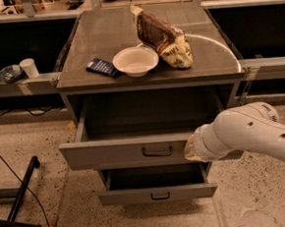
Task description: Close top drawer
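Top drawer point(111, 154) open; pincer point(190, 149) at its front, right of the handle point(157, 151), its state we cannot tell. We push straight toward the far side, squarely.

One camera only, set high in front of the cabinet point(102, 35), looking down and forward at close range. The top drawer point(111, 153) fills the centre. The arm point(255, 131) lies at 4 o'clock, with its gripper point(191, 150) at the drawer's front panel.

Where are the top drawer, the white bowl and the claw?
top drawer point(111, 154): camera view, front panel, left half.
white bowl point(135, 61): camera view, its inside.
claw point(190, 150): camera view, tip at the drawer front's right part.
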You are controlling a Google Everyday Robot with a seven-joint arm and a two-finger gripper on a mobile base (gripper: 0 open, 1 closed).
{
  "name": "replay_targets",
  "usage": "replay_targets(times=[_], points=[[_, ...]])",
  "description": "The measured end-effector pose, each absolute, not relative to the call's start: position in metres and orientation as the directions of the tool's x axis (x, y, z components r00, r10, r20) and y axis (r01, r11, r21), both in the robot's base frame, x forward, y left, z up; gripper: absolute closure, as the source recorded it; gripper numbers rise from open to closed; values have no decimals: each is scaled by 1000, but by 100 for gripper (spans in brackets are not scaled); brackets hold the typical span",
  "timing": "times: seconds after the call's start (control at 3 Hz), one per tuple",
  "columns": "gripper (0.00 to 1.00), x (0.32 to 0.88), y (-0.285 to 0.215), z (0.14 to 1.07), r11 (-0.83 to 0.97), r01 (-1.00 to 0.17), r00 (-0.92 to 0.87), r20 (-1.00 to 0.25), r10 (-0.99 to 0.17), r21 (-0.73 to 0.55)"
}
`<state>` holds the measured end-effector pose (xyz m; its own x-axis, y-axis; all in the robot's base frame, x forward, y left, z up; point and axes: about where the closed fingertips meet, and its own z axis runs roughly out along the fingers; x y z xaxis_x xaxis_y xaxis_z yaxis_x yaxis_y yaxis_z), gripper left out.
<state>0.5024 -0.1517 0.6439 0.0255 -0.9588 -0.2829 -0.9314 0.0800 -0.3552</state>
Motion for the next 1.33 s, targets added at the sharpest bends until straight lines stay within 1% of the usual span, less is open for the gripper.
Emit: replay_targets(times=[0.33, 0.67, 1.0, 1.33], points=[[97, 524, -145, 641, 99, -926, 15, -296, -955, -365], [73, 538, -144, 639, 115, -925, 1, -303, -953, -364], [43, 556, -148, 628, 130, -933, -17, -319, -948, -336], [20, 565, -149, 623, 135, -937, -21, -330, -944, -324]])
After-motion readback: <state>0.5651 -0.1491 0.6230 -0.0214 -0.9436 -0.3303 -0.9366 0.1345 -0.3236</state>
